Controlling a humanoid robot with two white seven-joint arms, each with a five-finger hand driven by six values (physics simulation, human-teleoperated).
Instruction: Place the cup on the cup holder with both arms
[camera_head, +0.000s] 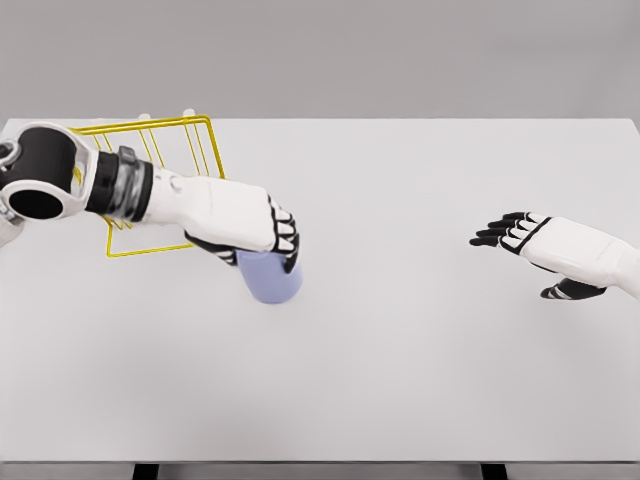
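Lavender cup (270, 277), apparently light and rigid, sits wrapped at its top by the left hand (245, 226) near the tabletop's (420, 380) left edge, beside the yellow wire holder (190, 135); right hand (545, 245) hovers spread.

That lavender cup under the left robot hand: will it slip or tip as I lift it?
The cup looks smooth and rounded, so it may slide in the left robot hand, whose fingers wrap only its top. It appears rigid and probably light. It seems tilted already, so it could roll if released.
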